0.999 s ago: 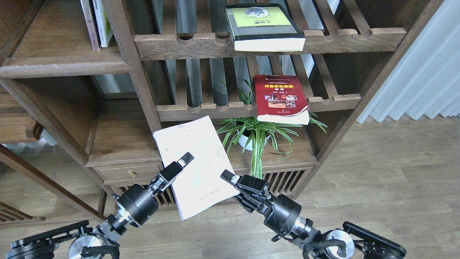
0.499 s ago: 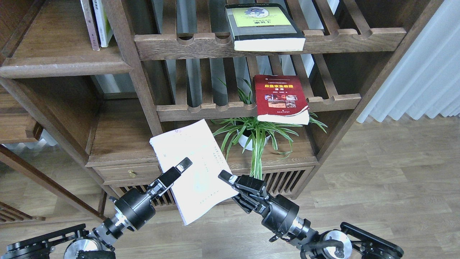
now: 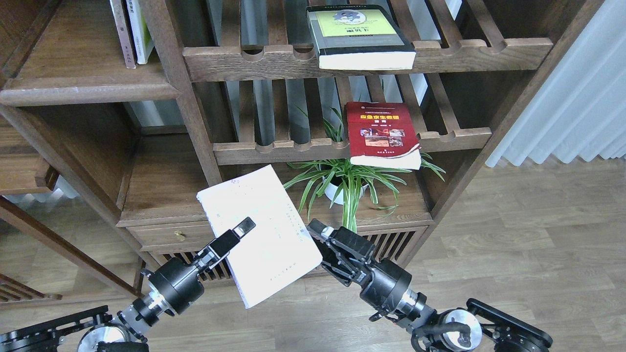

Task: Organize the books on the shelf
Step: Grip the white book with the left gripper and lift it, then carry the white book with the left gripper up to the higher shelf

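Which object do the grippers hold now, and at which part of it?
The left gripper holds the pale paperback at its lower left edge; the right gripper appears off it.

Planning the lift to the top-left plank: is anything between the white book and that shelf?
Partly. The white book, held by the left gripper, sits low. The dark upright post and the middle compartment's edge lie near the path up to the plank shelf, where two thin books stand at the right.
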Action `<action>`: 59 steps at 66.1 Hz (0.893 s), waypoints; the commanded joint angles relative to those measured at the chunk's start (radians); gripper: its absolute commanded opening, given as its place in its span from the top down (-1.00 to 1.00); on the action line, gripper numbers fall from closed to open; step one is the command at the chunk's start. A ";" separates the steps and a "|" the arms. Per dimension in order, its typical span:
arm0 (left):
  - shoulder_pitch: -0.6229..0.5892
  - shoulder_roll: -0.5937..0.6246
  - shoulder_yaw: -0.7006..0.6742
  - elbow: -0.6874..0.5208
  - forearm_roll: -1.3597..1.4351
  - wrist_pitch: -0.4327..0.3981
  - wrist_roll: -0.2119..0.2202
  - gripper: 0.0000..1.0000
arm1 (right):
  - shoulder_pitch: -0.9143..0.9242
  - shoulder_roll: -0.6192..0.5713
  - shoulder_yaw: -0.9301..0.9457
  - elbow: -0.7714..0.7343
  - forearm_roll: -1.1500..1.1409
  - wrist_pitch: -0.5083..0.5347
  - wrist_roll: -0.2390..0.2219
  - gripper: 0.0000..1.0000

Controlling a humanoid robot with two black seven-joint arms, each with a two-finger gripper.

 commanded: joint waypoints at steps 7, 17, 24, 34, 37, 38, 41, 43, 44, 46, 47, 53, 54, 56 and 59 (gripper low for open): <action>0.000 0.076 0.000 -0.001 0.035 -0.001 0.000 0.91 | -0.008 0.009 0.018 -0.024 -0.047 0.000 0.007 -0.73; -0.005 0.118 -0.009 -0.002 0.046 -0.001 0.003 0.92 | -0.006 0.051 0.039 -0.051 -0.078 0.000 0.010 -0.75; -0.015 0.158 -0.021 -0.002 0.060 -0.001 0.005 0.92 | -0.005 0.074 0.041 -0.069 -0.104 0.000 0.010 -0.76; -0.038 0.204 -0.032 -0.004 0.086 -0.001 0.005 0.92 | 0.007 0.085 0.041 -0.107 -0.118 0.000 0.010 -0.79; -0.044 0.214 -0.032 -0.004 0.089 -0.001 0.005 0.92 | 0.010 0.091 0.041 -0.112 -0.118 0.000 0.010 -0.79; -0.044 0.222 -0.032 -0.004 0.092 -0.001 0.006 0.92 | 0.013 0.092 0.042 -0.115 -0.118 0.000 0.010 -0.79; -0.048 0.233 -0.033 -0.004 0.095 -0.001 0.006 0.92 | 0.023 0.094 0.042 -0.121 -0.118 0.000 0.010 -0.79; -0.051 0.240 -0.033 -0.004 0.098 -0.001 0.006 0.92 | 0.026 0.094 0.042 -0.126 -0.118 0.000 0.010 -0.80; -0.060 0.247 -0.033 -0.004 0.101 -0.001 0.006 0.92 | 0.029 0.094 0.042 -0.129 -0.118 -0.001 0.010 -0.80; -0.071 0.254 -0.033 -0.004 0.104 -0.001 0.006 0.92 | 0.030 0.094 0.041 -0.133 -0.118 0.000 0.010 -0.80; -0.080 0.262 -0.033 -0.004 0.106 -0.001 0.006 0.92 | 0.033 0.094 0.041 -0.138 -0.118 0.000 0.010 -0.80; -0.107 0.289 -0.033 -0.004 0.111 -0.001 0.006 0.92 | 0.044 0.097 0.041 -0.156 -0.118 0.000 0.010 -0.81; -0.112 0.294 -0.033 -0.004 0.112 -0.001 0.006 0.92 | 0.046 0.097 0.041 -0.159 -0.118 0.000 0.010 -0.81; -0.120 0.302 -0.032 -0.004 0.114 -0.001 0.006 0.92 | 0.049 0.097 0.041 -0.164 -0.118 0.000 0.010 -0.81; -0.124 0.317 -0.033 -0.004 0.114 -0.001 0.006 0.92 | 0.053 0.097 0.041 -0.172 -0.118 0.000 0.010 -0.82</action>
